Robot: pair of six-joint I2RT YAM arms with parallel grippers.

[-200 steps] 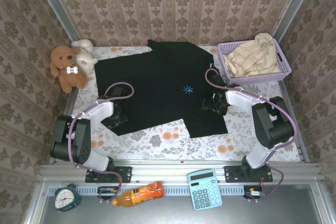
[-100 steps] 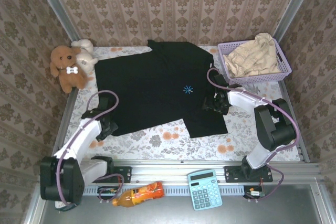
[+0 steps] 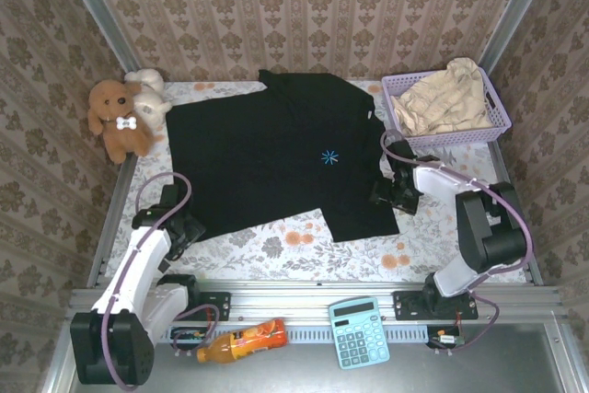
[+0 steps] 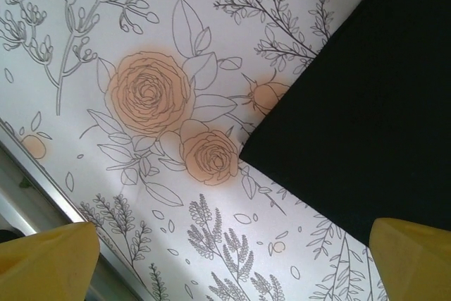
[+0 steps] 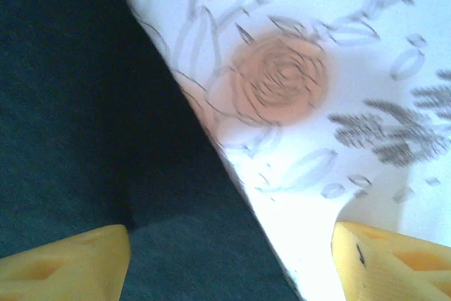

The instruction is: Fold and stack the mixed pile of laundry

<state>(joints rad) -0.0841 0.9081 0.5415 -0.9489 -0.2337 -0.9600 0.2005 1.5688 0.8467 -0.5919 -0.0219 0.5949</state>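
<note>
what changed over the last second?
Left end effector let go of the near-left corner of the black shirt, opened and drew back toward its base. Right end effector slid slightly outward to the shirt's right edge, open. Shirt, beige garment in the basket and plush toys stayed put.

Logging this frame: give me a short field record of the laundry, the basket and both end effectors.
black garment: spread flat on the floral table cover, unfolded
beige garment: crumpled in the lavender basket, far right
left end effector: open, empty, by the black garment's near-left corner
right end effector: open, empty, over its right edge
plush toys: far left
folds made: none
</note>
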